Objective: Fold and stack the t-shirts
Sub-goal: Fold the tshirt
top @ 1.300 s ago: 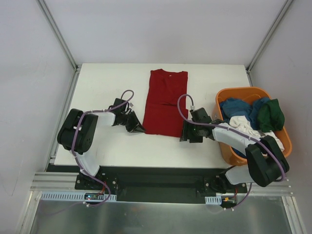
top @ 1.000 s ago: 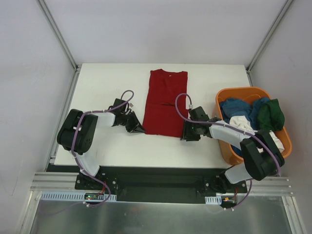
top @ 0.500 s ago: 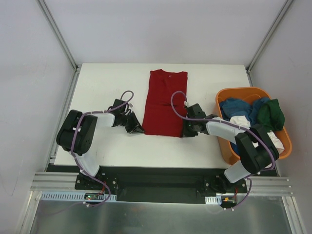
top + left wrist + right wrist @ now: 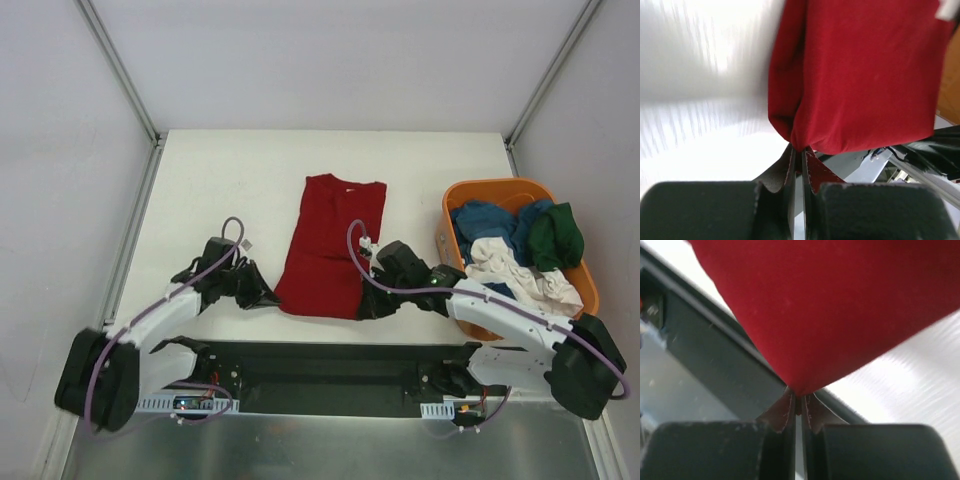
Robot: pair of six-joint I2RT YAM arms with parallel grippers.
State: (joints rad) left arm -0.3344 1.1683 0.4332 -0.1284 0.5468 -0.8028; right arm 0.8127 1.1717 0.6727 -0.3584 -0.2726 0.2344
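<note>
both pinch red tee point(image 4: 325, 245): l hand point(image 4: 273, 297), r hand point(image 4: 363, 309)

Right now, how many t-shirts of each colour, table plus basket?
dark red t-shirt, on the table: 1
blue t-shirt, in the orange basket: at least 1
dark green t-shirt, in the basket: 1
white t-shirt, in the basket: 1
Total: at least 4. The basket pile is tangled, so more may be hidden.

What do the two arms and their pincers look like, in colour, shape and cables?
The left arm and right arm have white links between rounded black joints. A purple cable runs along each. The left pincer and right pincer are black, with thin tapering brownish fingers.
</note>
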